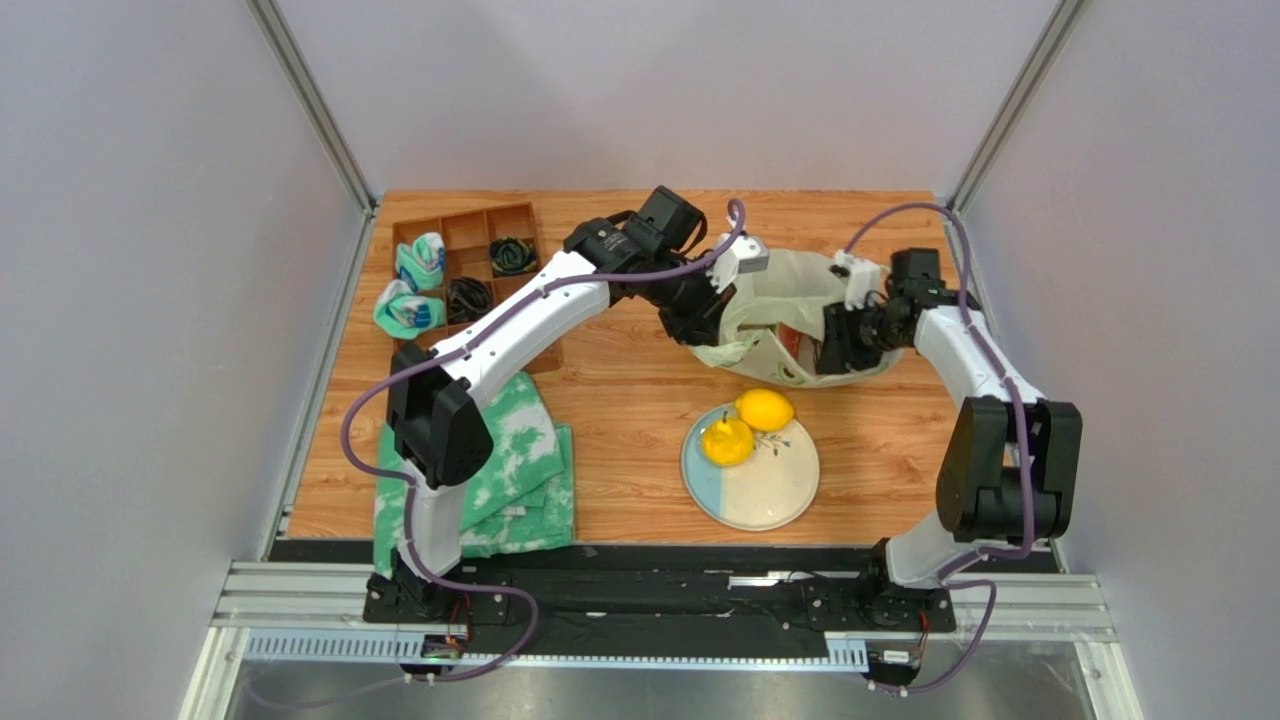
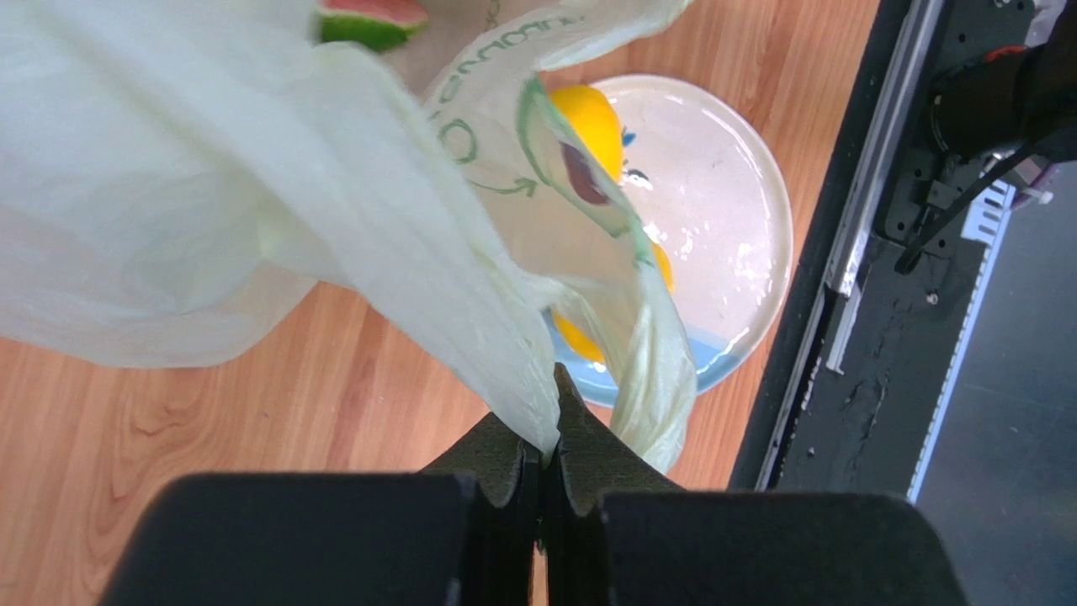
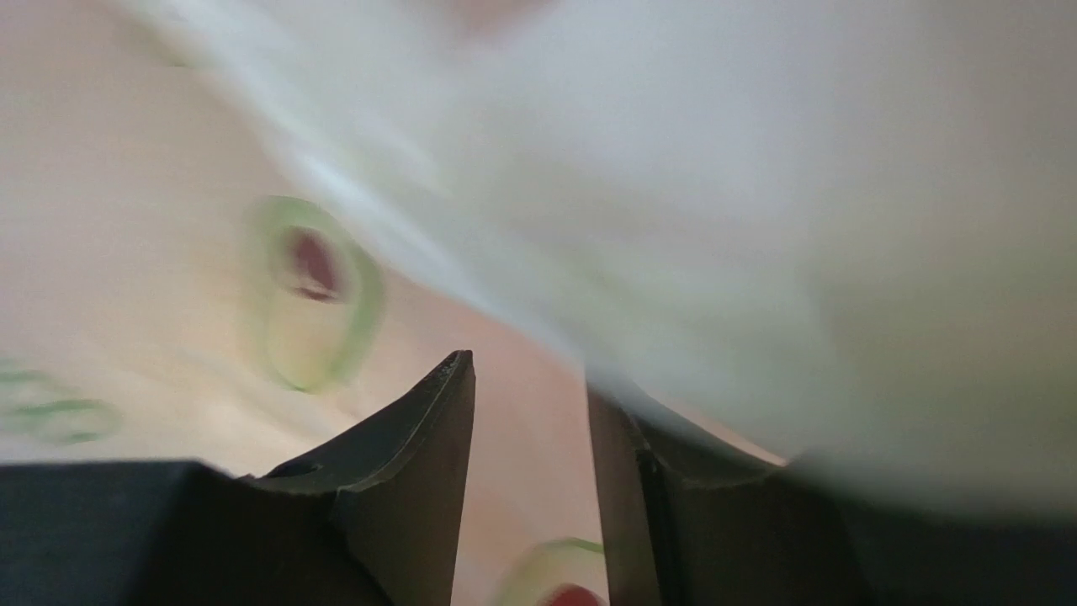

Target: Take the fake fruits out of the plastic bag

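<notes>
Bench (image 1: 631,398), wood; top view, front to back.

1. Folded cloth (image 1: 519,465), green-and-white, lower left of the frame, partly under the left arm.
2. Plate (image 1: 789,477), blue and cream, lower centre. Contents: a lemon (image 1: 765,408) and a pear (image 1: 726,441), side by side.
3. Bag (image 1: 781,285), pale green film, right of centre, just above the plate. Contents seen: a watermelon slice (image 2: 369,19). Left claw (image 2: 553,410) is pressed together, pinching the bag's edge. Right claw (image 3: 525,379) is inside the bag's mouth with its fingers spread apart, film blurred over one.
4. Tray (image 1: 466,228), wooden, compartmented, upper left. Contents: two rolled cloths (image 1: 421,263) and dark coils (image 1: 469,297).
</notes>
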`<state>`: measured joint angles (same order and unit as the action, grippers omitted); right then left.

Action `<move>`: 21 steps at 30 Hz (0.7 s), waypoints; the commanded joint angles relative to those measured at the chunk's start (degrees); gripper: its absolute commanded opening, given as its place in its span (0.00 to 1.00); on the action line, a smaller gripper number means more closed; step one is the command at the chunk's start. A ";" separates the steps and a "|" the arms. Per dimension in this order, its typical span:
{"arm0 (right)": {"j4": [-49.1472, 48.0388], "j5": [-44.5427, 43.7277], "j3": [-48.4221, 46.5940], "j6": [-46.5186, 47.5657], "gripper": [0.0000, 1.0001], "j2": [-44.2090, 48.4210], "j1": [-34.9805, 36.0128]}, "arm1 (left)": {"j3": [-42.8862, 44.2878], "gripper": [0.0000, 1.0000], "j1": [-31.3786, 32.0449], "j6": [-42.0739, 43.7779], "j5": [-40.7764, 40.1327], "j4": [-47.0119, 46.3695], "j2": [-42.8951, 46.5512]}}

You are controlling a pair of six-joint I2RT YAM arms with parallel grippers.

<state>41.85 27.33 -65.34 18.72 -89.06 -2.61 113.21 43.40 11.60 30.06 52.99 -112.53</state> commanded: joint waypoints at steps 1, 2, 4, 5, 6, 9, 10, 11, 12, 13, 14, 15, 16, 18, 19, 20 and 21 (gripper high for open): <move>0.25 -8.96 -3.11 -1.49 0.42 -0.33 -14.59 | 8.94 0.00 -0.33 1.59 -0.36 -3.15 -4.96; 0.95 -8.96 -6.69 -1.32 0.42 0.19 -16.79 | 12.01 0.00 -0.33 0.89 0.16 -3.94 -5.85; 2.01 -9.93 -10.67 -0.36 0.43 1.16 -22.24 | 13.00 0.00 -0.33 0.19 0.96 -7.18 -6.47; 4.45 -9.76 -12.16 1.65 0.43 1.69 -23.74 | 13.44 0.00 -0.33 -0.86 2.53 -11.03 -6.39; 6.47 -8.97 -14.88 4.02 0.43 3.52 -25.41 | 13.79 0.00 -0.33 -1.39 3.94 -12.72 -6.56; 14.47 -10.54 -13.07 15.44 0.45 12.63 -25.60 | 16.07 0.00 -0.16 -3.42 14.11 -16.87 -7.52; 16.49 -10.63 -11.58 18.34 0.46 15.81 -25.69 | 16.95 0.00 -0.07 -3.77 16.84 -16.61 -7.88; 20.78 -10.28 -10.00 21.94 0.47 18.63 -25.78 | 17.74 0.00 0.37 -4.99 20.18 -16.34 -8.05; 22.82 -8.11 -8.24 28.06 0.51 21.18 -25.69 | 17.75 0.00 0.46 -5.61 21.08 -16.08 -8.40; 24.76 -6.43 -3.26 31.61 0.53 26.16 -25.60 | 17.57 0.00 0.63 -5.88 21.96 -14.51 -8.58; 27.73 -4.33 -0.78 34.34 0.56 28.04 -25.69 | 16.09 0.00 0.81 -5.80 22.66 -13.71 -8.67; 28.55 0.39 2.38 38.63 0.59 29.80 -25.51 | 14.60 0.00 0.90 -5.53 22.41 -13.10 -8.84; 28.47 1.83 7.46 38.93 0.61 31.82 -25.25 | 12.93 0.00 0.99 -4.49 21.88 -11.61 -8.85; 23.74 3.33 11.62 35.19 0.66 32.46 -22.62 | 8.01 0.00 0.99 -3.69 20.92 -10.28 -8.41; 21.98 3.86 13.12 33.68 0.67 31.32 -21.48 | 6.60 0.00 0.99 -2.90 19.78 -8.36 -8.06; 18.74 4.30 13.13 31.84 0.68 30.53 -19.21 | 4.67 0.00 0.99 -2.89 18.99 -7.56 -7.88; 17.15 4.92 12.87 30.16 0.68 29.56 -18.14 | 4.22 0.00 0.99 -3.15 18.37 -6.77 -7.44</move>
<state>64.14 26.87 -54.98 49.25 -54.46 -25.15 121.78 44.21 7.55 48.12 40.93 -120.33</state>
